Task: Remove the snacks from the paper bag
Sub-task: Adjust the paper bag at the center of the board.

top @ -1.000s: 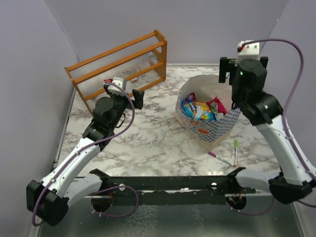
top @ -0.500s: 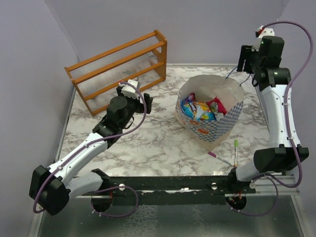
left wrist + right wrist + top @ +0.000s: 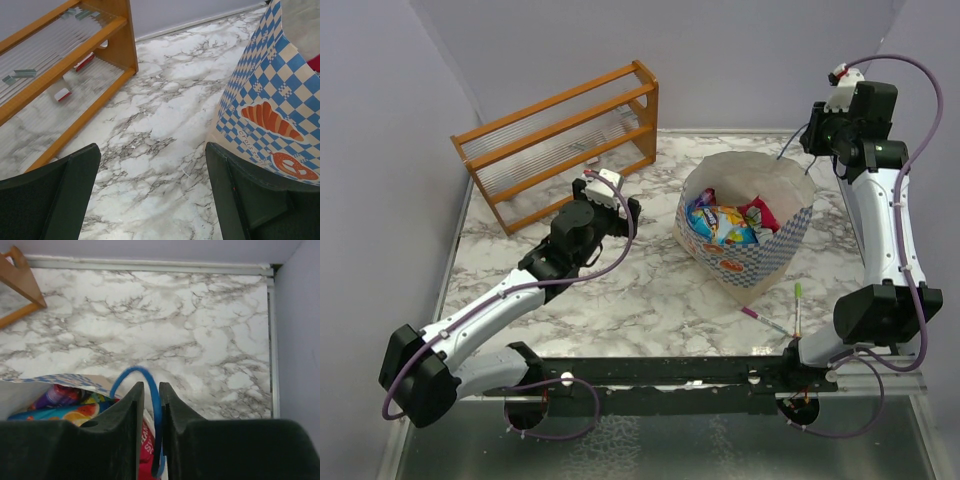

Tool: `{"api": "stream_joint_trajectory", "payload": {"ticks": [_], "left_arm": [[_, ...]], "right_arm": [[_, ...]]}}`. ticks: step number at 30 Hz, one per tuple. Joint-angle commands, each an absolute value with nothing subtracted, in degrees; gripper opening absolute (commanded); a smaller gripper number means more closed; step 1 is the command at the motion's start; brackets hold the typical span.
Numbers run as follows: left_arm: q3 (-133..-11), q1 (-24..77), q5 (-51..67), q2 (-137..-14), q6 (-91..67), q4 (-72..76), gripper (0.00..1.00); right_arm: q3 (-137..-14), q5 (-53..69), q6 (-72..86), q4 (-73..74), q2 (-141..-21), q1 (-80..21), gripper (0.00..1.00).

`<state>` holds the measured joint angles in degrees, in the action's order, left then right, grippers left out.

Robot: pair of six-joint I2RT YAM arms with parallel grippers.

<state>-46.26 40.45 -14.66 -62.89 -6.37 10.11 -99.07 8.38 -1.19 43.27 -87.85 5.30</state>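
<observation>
Cream paper bag (image 3: 765,250) sits mouth-up on the right of the marble bench (image 3: 640,290), with the foil snacks (image 3: 725,225) heaped inside. The right hand (image 3: 151,396) is pinched on its blue cord handle (image 3: 125,376), up behind the rim. The left hand (image 3: 152,167) hovers low beside the checked wall, its fingers spread wide and holding nothing.

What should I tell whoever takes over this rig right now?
Left gripper: open, empty, low beside the checked side of the paper bag.
Right gripper: closed on the bag's blue cord handle, raised behind the bag.
Snacks: all visible ones lie inside the bag.
Done: none taken out yet.
Left: lift out every packet.
</observation>
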Motion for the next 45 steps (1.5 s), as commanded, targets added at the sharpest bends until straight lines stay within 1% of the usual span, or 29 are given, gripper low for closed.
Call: {"api": "stream_joint_trajectory", "payload": {"ticks": [1,3,4,8,11,14,17,22,28,32,34,36,41,43,45], "left_arm": [[-48.0,41.0,-17.8,-63.3,-4.8,10.1,0.88],[-48.1,40.9,-18.2,-63.4,-4.6,10.0,0.87],[-48.1,41.0,-18.5,-63.5,-4.6,9.8,0.87],[-48.6,41.0,-18.9,-64.1,-4.3,9.5,0.86],[-48.8,40.9,-19.0,-64.6,-4.1,9.2,0.86],[-49.2,40.8,-19.4,-65.1,-3.5,8.4,0.86],[-50.2,40.8,-19.5,-65.1,-2.8,7.1,0.86],[-55.3,40.8,-16.8,-65.1,-6.2,1.9,0.86],[-69.4,40.8,-3.0,-67.0,-13.6,-6.0,0.87],[-81.4,40.9,7.7,-72.5,-20.3,-10.0,0.83],[-85.0,42.0,11.2,-75.6,-24.2,-10.2,0.87],[-87.0,44.9,10.5,-77.8,-25.9,-10.2,0.87],[-86.7,56.7,1.1,-80.7,-24.4,-7.3,0.87],[-85.5,59.6,-2.7,-81.9,-25.6,-5.5,0.85],[-84.2,61.4,-5.3,-83.3,-26.0,-3.0,0.80]], "right_arm": [[-102.2,14.8,-2.7,36.8,-88.1,5.3,0.11],[-105.5,17.2,-2.6,36.8,-89.2,5.3,0.02],[-107.1,18.8,-2.2,36.4,-89.7,5.3,0.01],[-113.3,28.6,0.9,32.5,-92.4,5.3,0.01],[-121.1,34.1,3.6,31.5,-97.0,5.3,0.01],[-126.9,35.0,5.1,31.2,-100.0,5.3,0.01],[-129.2,36.4,5.9,30.8,-100.4,5.3,0.01],[-122.6,41.6,8.1,28.7,-96.2,5.3,0.01],[-107.0,48.8,12.7,19.3,-86.3,5.3,0.01],[-102.5,50.2,14.0,17.8,-83.6,5.3,0.01],[-101.1,50.4,14.4,17.3,-82.6,5.3,0.01],[-99.4,50.2,14.9,16.1,-81.6,5.3,0.01],[-98.3,50.3,15.7,16.2,-80.8,5.3,0.01],[-97.9,49.9,15.5,16.4,-80.4,5.3,0.01],[-98.0,49.2,15.3,17.3,-80.1,5.3,0.01]]}}
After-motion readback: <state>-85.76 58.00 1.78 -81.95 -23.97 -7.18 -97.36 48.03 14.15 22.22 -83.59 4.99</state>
